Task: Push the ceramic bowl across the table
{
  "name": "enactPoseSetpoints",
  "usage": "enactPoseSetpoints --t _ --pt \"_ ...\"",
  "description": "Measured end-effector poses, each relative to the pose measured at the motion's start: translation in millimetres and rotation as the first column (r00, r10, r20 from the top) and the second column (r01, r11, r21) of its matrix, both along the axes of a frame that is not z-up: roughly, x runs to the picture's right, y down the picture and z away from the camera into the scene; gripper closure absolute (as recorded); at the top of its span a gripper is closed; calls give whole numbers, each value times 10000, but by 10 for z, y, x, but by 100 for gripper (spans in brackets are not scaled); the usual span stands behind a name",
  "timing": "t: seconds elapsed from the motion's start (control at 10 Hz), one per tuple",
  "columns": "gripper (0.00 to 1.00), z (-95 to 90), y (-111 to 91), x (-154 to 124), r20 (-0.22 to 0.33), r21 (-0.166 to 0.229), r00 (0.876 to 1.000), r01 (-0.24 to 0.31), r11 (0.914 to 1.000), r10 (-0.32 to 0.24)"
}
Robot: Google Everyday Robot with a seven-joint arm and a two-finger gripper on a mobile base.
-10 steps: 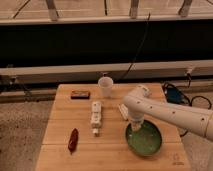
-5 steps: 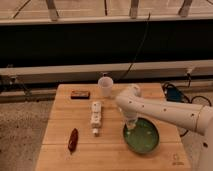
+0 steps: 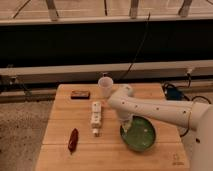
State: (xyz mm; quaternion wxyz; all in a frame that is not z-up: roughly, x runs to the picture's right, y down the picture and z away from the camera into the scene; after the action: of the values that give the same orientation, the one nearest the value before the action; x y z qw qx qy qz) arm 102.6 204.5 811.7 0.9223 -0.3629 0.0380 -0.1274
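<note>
Pincer [image 3: 127,126] at ceramic bowl [image 3: 140,136] rim.

light: warm, dim | focus: soft blur overall | gripper [image 3: 126,125] at ceramic bowl [image 3: 138,134] rim, shaded

No readable text or labels anywhere.

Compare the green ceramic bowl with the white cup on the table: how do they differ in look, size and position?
The ceramic bowl is wide, shallow and glossy green; the white cup is narrow, taller for its width and plain. The bowl is much larger than the cup. The bowl sits near the table's front right, with the claw at its left rim; the cup stands at the far edge, untouched. Both are round, open-topped and upright.
</note>
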Motion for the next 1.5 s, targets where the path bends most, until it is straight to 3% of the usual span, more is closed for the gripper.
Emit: enactPoseSetpoints --t 0.4,0.7,1.5 --pt "96 -14 6 -12 44 32 9997 240 9997 -240" --pt "96 -45 41 -193 320 -23 9977 600 9982 -599" --pt "96 -86 73 -231 745 -35 9908 1133 9936 -1127"
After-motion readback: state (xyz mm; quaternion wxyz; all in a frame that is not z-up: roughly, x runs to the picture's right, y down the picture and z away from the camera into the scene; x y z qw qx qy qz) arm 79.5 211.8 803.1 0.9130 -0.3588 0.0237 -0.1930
